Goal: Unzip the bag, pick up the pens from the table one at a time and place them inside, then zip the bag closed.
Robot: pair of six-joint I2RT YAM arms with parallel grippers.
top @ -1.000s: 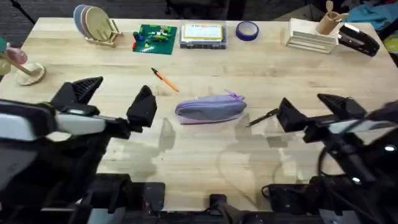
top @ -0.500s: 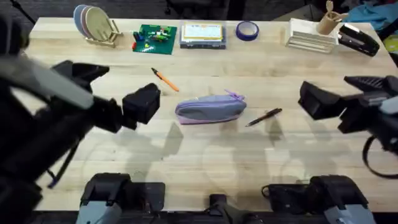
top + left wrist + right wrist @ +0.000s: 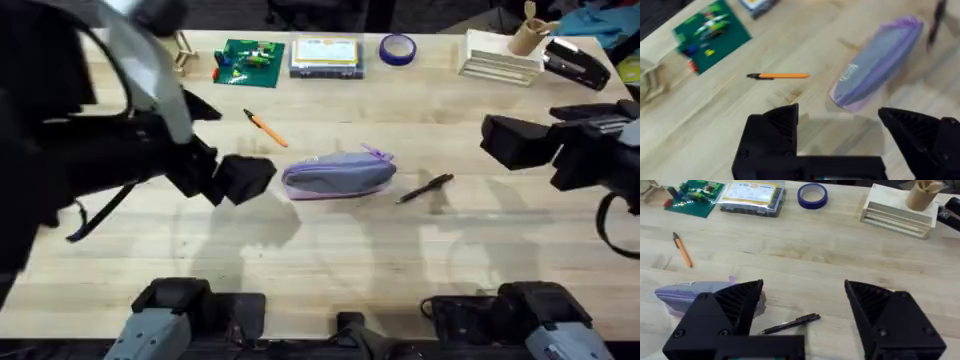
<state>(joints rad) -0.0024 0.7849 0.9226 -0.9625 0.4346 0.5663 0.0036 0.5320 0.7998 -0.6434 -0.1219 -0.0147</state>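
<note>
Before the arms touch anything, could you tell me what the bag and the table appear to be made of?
The bag looks like soft woven fabric with a matte lavender finish: it sags into a rounded shape and carries a small sewn label, seen from the left wrist. The table looks like light wood butcher block, judging by its pale planks and grain lines; whether it is solid wood or veneer cannot be told.

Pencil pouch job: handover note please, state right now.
Left gripper: jaws open, empty, close to the pouch's left end.
Right gripper: jaws open, empty, above the table right of the black pen.
Pouch lies mid-table and looks zipped shut. Orange pen lies behind and left of it, black pen just to its right, both on the table.
Done: nothing.
Left: unzip, load both pens one by one, zip up.
</note>
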